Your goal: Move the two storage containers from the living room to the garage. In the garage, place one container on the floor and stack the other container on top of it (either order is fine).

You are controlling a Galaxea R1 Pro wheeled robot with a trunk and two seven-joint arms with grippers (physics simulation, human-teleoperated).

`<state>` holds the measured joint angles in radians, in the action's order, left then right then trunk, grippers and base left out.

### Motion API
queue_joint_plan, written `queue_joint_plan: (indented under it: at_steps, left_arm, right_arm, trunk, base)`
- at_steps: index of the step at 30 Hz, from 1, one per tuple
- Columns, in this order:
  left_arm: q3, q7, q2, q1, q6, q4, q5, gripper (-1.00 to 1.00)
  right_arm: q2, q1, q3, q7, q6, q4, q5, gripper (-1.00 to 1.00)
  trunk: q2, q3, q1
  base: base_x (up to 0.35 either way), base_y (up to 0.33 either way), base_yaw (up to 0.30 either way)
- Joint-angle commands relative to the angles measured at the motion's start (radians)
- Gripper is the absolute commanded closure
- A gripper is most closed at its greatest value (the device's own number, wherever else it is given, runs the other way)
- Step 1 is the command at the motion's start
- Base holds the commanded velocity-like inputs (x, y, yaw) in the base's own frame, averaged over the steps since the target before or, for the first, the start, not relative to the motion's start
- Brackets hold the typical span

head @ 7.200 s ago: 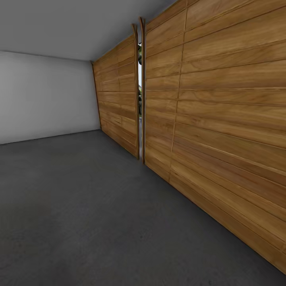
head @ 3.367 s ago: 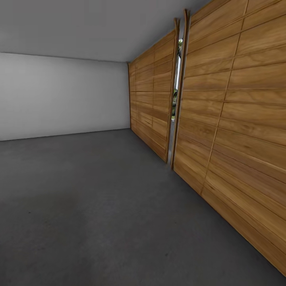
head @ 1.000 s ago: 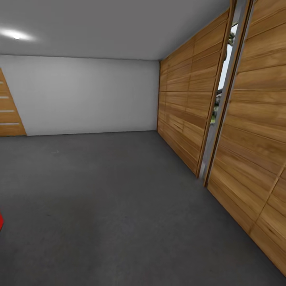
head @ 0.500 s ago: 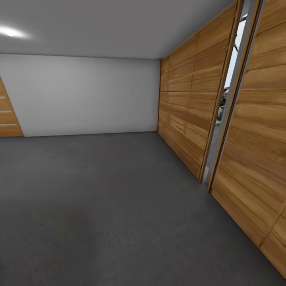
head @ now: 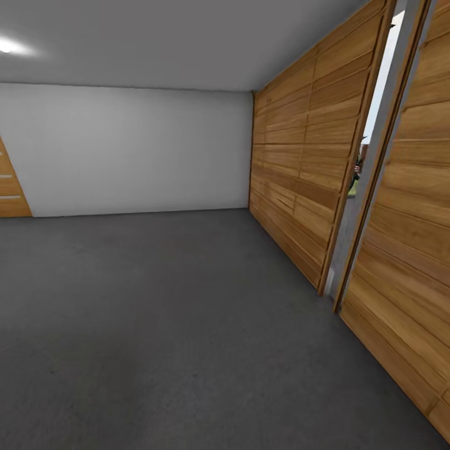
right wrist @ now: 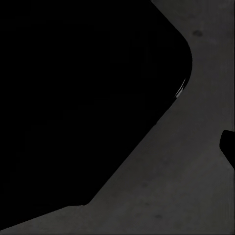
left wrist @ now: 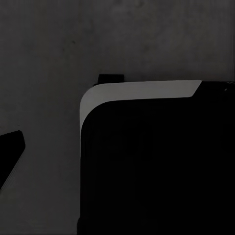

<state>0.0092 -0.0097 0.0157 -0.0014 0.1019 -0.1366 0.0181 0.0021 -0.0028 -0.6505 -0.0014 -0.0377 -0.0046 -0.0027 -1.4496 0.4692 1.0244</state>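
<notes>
Two wide wood-plank doors (head: pixel 300 175) run down the right side of the garage, with a narrow bright gap (head: pixel 369 156) between them showing a sliver of outdoors. A plain pale wall (head: pixel 131 150) closes the far end, and the floor (head: pixel 175 325) spreads dark grey and rough toward it. At the left edge a strip of another wood panel (head: pixel 9 190) peeks in.

No orange-red container appears anywhere in front of me, so I cannot say which way one lies from either arm, how its long side runs, or which arm is nearer. My guess is that the robot is turning to find a spot or a container, and the next move depends on bringing one into sight.

Both wrist cameras look down at the grey floor past large black rounded shapes (left wrist: pixel 156 166) (right wrist: pixel 83 98), seemingly parts of the robot itself. Whether either gripper is spread or pressed together I cannot tell.

No brand, label or writing is readable.
</notes>
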Motion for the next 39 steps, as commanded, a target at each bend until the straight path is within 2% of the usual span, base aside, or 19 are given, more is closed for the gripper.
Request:
queue_joint_plan:
  at_steps: [1,28,39]
  left_arm:
    - [0.000,-0.001,0.000,0.000,0.002,0.000,0.002,-1.00]
    - [0.001,-0.001,0.001,0.000,0.002,0.001,0.003,-1.00]
    - [0.001,-0.001,0.001,0.000,0.002,0.001,0.003,-1.00]
  right_arm:
    - [0.000,0.000,-0.001,0.000,-0.003,0.000,0.000,-1.00]
    - [0.001,0.000,-0.001,0.000,-0.002,0.000,-0.001,-1.00]
    - [0.001,0.000,-0.003,0.000,-0.002,0.001,0.004,-1.00]
  trunk:
    - [0.000,0.001,0.001]
    - [0.000,0.001,0.001]
    - [0.000,0.004,0.001]
  base:
    - [0.321,0.000,0.000]
    - [0.321,0.000,0.002]
    - [0.322,0.000,0.229]
